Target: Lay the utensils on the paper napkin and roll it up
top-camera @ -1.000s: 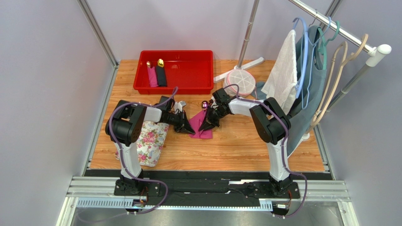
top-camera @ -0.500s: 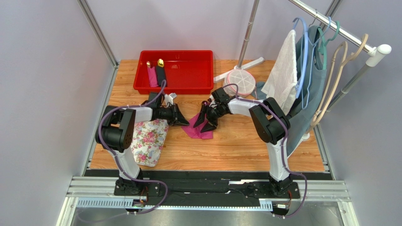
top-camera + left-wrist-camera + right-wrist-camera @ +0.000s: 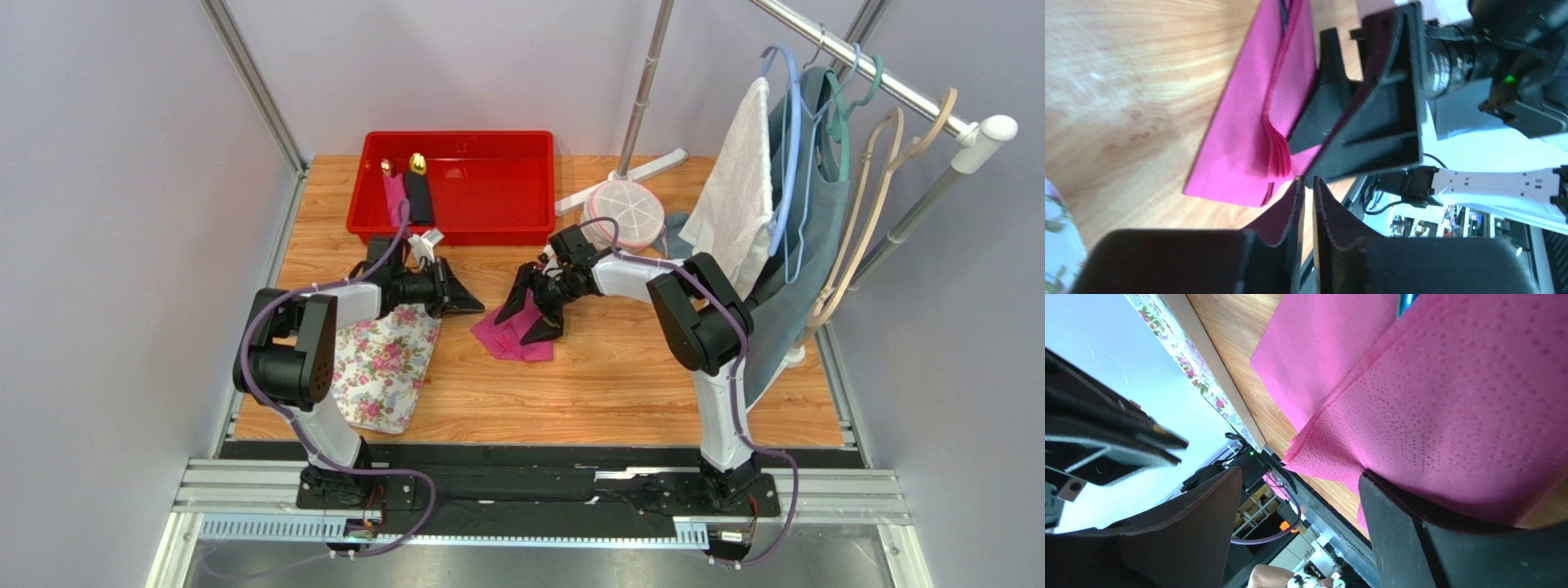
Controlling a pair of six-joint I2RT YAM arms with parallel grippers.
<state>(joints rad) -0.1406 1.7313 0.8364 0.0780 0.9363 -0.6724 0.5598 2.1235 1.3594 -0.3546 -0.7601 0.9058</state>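
The paper napkin [image 3: 508,338] lies folded over in several magenta layers on the wooden table, and also shows in the left wrist view [image 3: 1247,135] and the right wrist view [image 3: 1444,398]. The utensils are almost hidden inside the fold; only a shiny round head pokes out at its far end. My right gripper [image 3: 529,311] [image 3: 1300,474] stands wide open over the napkin's far edge, one finger [image 3: 1413,539] against the layers. My left gripper [image 3: 476,303] [image 3: 1308,179] sits left of the napkin, apart from it. Its jaws are nearly together with only a thin slit and nothing between them.
A red bin [image 3: 368,223] at the back left holds a pink roll and a black roll [image 3: 407,196] with gold-headed cutlery. A floral cloth [image 3: 386,365] lies under the left arm. A round white disc [image 3: 626,211], a pole and a clothes rack with a towel [image 3: 736,184] stand to the right.
Both grippers let go of the napkin. The left one drew back to the left, off the napkin. The right one opened wide and lifted slightly, and the napkin stayed folded.
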